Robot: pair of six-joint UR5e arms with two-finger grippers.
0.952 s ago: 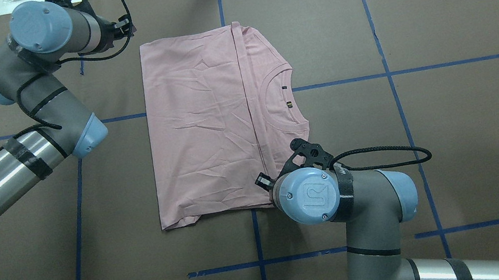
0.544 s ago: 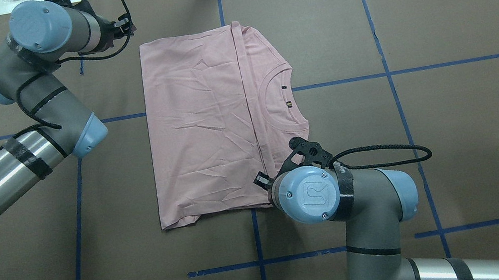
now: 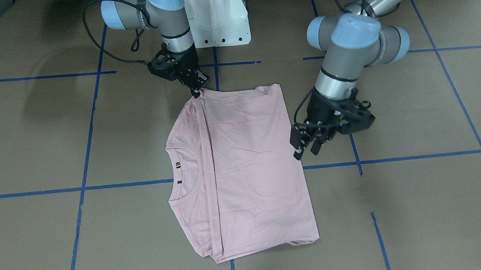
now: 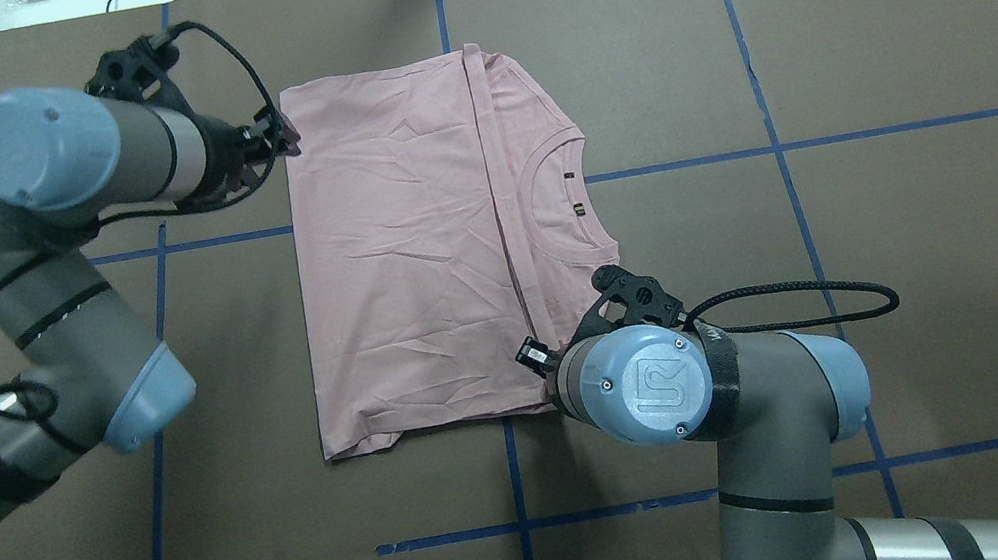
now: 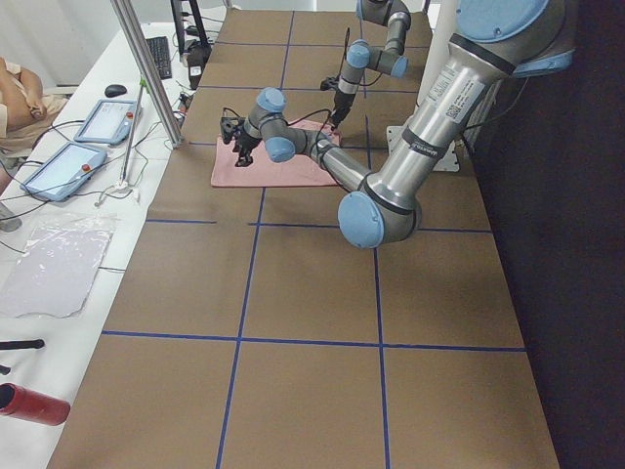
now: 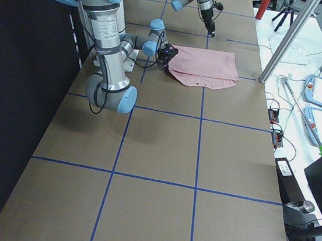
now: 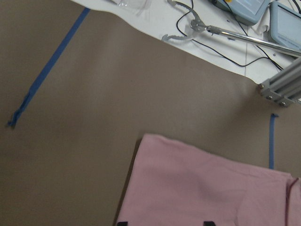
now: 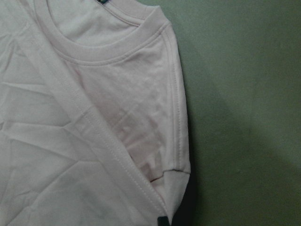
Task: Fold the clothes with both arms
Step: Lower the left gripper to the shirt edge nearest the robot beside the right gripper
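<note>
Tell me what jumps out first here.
A pale pink T-shirt lies half folded in the middle of the brown table, collar toward the robot's right. The left pincer hangs open at the shirt's edge on the robot's left. The right pincer has its tips at the shirt's near edge by the shoulder; it grips the cloth.

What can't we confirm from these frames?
T-shirt's underside: lies face down, hidden in every view.
Neck label: overhead, too small to read.
Left end effector: left wrist view's bottom edge cuts off its fingertips.
</note>
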